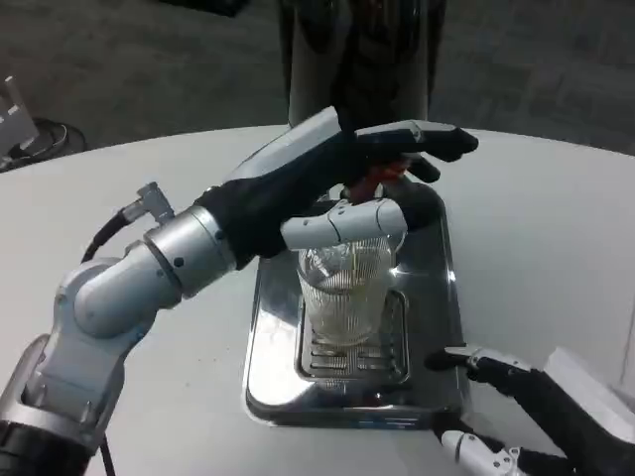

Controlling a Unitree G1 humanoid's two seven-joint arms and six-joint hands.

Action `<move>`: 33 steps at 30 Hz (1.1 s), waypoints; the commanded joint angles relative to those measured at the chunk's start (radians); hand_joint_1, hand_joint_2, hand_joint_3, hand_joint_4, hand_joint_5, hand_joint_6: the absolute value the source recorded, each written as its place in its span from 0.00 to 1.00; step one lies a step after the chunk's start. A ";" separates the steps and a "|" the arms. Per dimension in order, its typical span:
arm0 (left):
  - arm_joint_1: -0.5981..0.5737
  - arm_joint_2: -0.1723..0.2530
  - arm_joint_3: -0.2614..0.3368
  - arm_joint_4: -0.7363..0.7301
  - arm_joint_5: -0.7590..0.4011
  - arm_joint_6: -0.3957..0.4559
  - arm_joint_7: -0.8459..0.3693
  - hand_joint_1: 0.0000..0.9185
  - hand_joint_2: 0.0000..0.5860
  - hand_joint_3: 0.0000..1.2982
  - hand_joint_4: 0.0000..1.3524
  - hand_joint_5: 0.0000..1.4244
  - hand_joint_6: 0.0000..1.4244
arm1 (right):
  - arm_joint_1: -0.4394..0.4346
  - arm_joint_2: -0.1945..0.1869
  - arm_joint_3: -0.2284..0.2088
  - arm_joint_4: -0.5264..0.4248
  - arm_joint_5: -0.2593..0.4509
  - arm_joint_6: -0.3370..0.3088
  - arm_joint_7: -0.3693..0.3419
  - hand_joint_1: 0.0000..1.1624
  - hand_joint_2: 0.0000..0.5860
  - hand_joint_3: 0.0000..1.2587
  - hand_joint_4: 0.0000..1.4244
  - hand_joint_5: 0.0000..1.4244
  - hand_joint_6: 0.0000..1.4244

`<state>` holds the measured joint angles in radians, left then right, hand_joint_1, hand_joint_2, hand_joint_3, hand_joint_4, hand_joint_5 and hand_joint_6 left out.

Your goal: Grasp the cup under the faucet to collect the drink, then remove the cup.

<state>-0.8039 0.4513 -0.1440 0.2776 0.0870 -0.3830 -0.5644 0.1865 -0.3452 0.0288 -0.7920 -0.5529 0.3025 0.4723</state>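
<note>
A clear ribbed glass cup [345, 297] stands upright on the slotted grate [389, 355] of a steel drip tray [266, 347], under the faucet of a dark dispenser [357, 59]. My left hand [327, 174] reaches across from the left. Its dark fingers stretch over the red tap lever [369, 181], and its white thumb lies across the front of the cup's rim. I cannot tell whether the thumb touches the glass. My right hand [536, 407] sits low at the front right, beside the tray's corner, fingers apart and holding nothing. The glass shows a faint yellowish tint.
The tray sits mid-table on the white round tabletop [536, 248], with the dispenser column right behind it. The left forearm [149, 288] crosses the table's left half. Dark floor lies beyond the far edge.
</note>
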 commanded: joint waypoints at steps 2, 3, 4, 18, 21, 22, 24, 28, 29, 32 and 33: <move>0.013 0.006 -0.035 0.017 0.040 0.005 -0.025 0.00 0.15 0.18 0.12 0.18 0.24 | -0.032 0.040 -0.025 0.031 0.105 0.036 -0.019 0.41 0.53 0.12 0.08 0.13 0.14; 0.013 0.006 -0.034 0.018 0.041 0.005 -0.024 0.00 0.15 0.18 0.12 0.18 0.24 | -0.040 0.049 -0.028 0.041 0.123 0.035 -0.031 0.43 0.51 0.11 0.08 0.13 0.14; 0.012 0.007 -0.034 0.018 0.041 0.005 -0.023 0.00 0.15 0.18 0.12 0.18 0.24 | -0.048 0.055 -0.029 0.051 0.132 0.025 -0.047 0.45 0.49 0.08 0.07 0.13 0.14; 0.006 0.016 -0.022 0.019 0.047 0.001 -0.001 0.00 0.14 0.18 0.12 0.18 0.24 | -0.154 0.101 0.019 0.243 0.146 -0.037 -0.226 0.65 0.36 0.00 0.04 0.14 0.11; 0.002 0.018 -0.021 0.018 0.048 0.001 0.002 0.00 0.14 0.18 0.13 0.18 0.25 | -0.183 0.111 0.022 0.284 0.145 -0.055 -0.269 0.67 0.35 0.00 0.04 0.13 0.11; 0.001 0.018 -0.020 0.017 0.048 0.000 0.002 0.00 0.14 0.18 0.13 0.18 0.25 | -0.196 0.111 0.024 0.298 0.148 -0.057 -0.276 0.68 0.35 0.00 0.04 0.13 0.11; -0.001 0.020 -0.020 0.016 0.048 0.000 0.002 0.00 0.14 0.18 0.13 0.18 0.25 | -0.221 0.111 0.028 0.324 0.148 -0.062 -0.289 0.68 0.35 0.00 0.04 0.13 0.10; -0.005 0.021 -0.017 0.009 0.053 0.000 0.001 0.00 0.14 0.18 0.13 0.18 0.25 | -0.285 0.099 0.037 0.402 0.173 -0.076 -0.278 0.69 0.36 0.00 0.04 0.12 0.09; -0.006 0.021 -0.016 0.007 0.054 0.001 0.000 0.00 0.14 0.18 0.13 0.18 0.25 | -0.297 0.101 0.039 0.417 0.176 -0.080 -0.282 0.69 0.36 0.00 0.04 0.11 0.09; -0.008 0.024 -0.012 0.004 0.056 0.002 -0.001 0.00 0.14 0.18 0.13 0.18 0.25 | -0.319 0.113 0.045 0.442 0.181 -0.093 -0.300 0.69 0.36 0.00 0.04 0.11 0.09; -0.009 0.026 -0.010 0.002 0.055 0.003 0.000 0.00 0.14 0.18 0.13 0.18 0.25 | -0.325 0.117 0.049 0.449 0.179 -0.100 -0.307 0.69 0.36 0.00 0.04 0.11 0.09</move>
<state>-0.8208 0.4632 -0.1412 0.2786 0.1227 -0.3860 -0.5462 -0.1226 -0.2396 0.0665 -0.3613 -0.3825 0.2303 0.1908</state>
